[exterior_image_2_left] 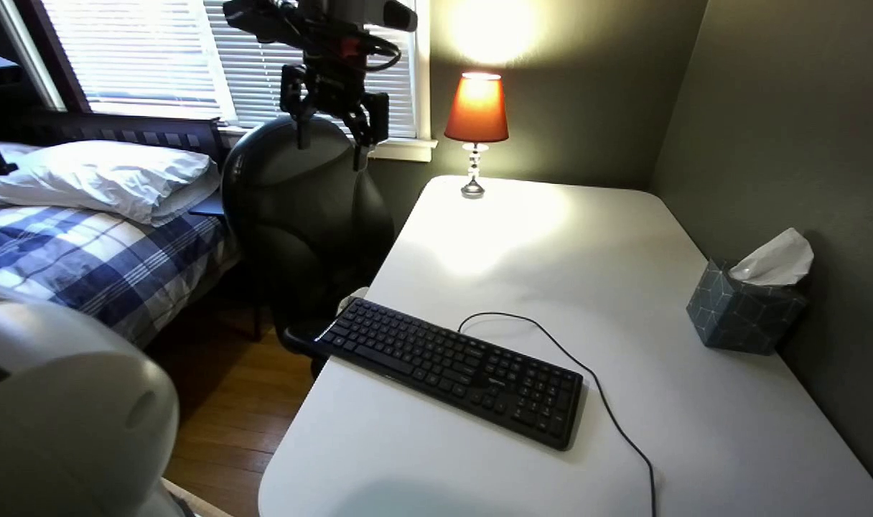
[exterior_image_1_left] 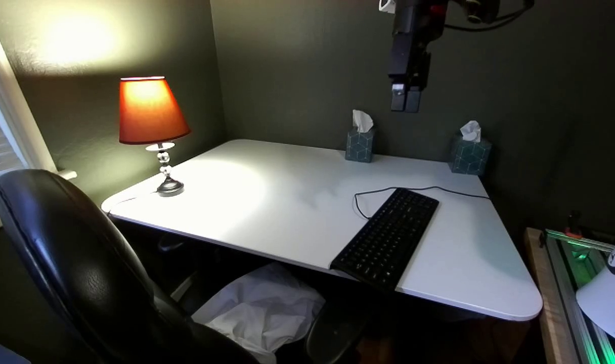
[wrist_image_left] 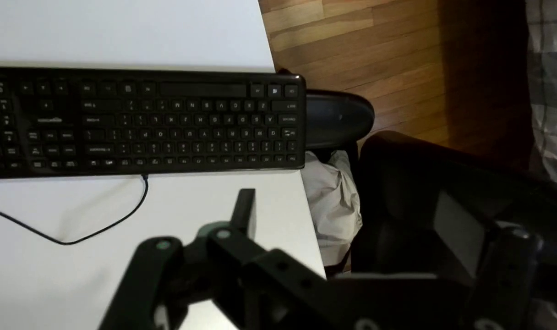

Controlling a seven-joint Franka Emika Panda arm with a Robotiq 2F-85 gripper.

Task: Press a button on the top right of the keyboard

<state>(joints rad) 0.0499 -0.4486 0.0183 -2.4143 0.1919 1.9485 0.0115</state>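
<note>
— Computer keyboard (wrist_image_left: pixel 141 121) spotted on the desk (wrist_image_left: pixel 122 32), ten o'clock from the gripper (wrist_image_left: pixel 352 220) in the wrist view; jaws spread, nothing held!

— They should be brought together, then lowered slowly onto one top-right key (exterior_image_2_left: pixel 566 383), by the number pad (exterior_image_2_left: pixel 540 402).

— Containers?

— In an exterior view, tissue box (exterior_image_1_left: pixel 359 146) at the keyboard's eleven-thirty, second tissue box (exterior_image_1_left: pixel 469 157) at one-thirty, tissues (exterior_image_1_left: pixel 362 121) left showing in both!

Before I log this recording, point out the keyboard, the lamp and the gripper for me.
Keyboard (wrist_image_left: pixel 145 120): in the wrist view, on its key rows.
Lamp (exterior_image_1_left: pixel 152 112): in an exterior view, on its lit orange shade.
Gripper (exterior_image_2_left: pixel 331 151): in an exterior view, midway between its parted fingertips.
</note>
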